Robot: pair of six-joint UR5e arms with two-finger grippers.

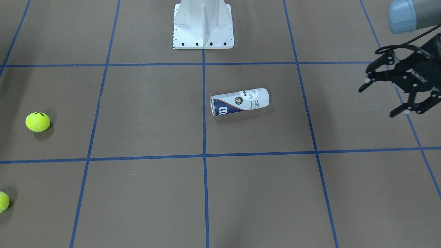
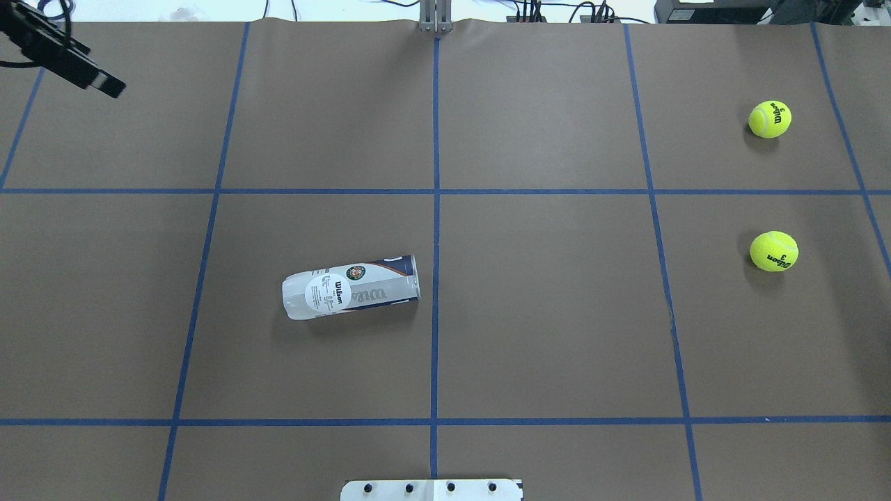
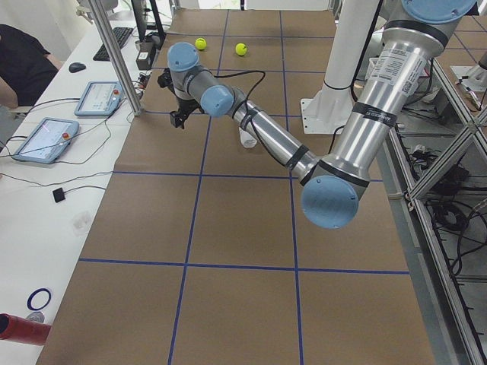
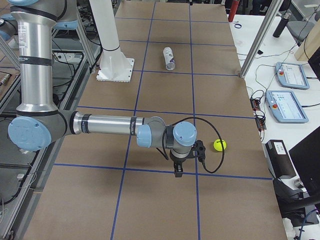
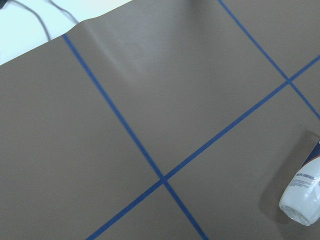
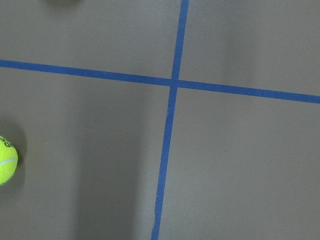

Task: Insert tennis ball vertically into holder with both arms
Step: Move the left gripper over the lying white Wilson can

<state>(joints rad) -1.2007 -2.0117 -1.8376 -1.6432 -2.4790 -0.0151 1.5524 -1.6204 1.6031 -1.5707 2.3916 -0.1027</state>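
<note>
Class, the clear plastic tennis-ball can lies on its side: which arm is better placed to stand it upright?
Left. The clear plastic tennis-ball can lies on the robot's left, where the open left gripper hovers; the right gripper is far off, near a yellow tennis ball.

Arms point(image 3: 266, 141): silver-grey tubes, light blue joint caps point(image 3: 329, 202). Left hand point(image 1: 377, 102) black, white lettering. Black cable point(image 1: 380, 51).
</note>
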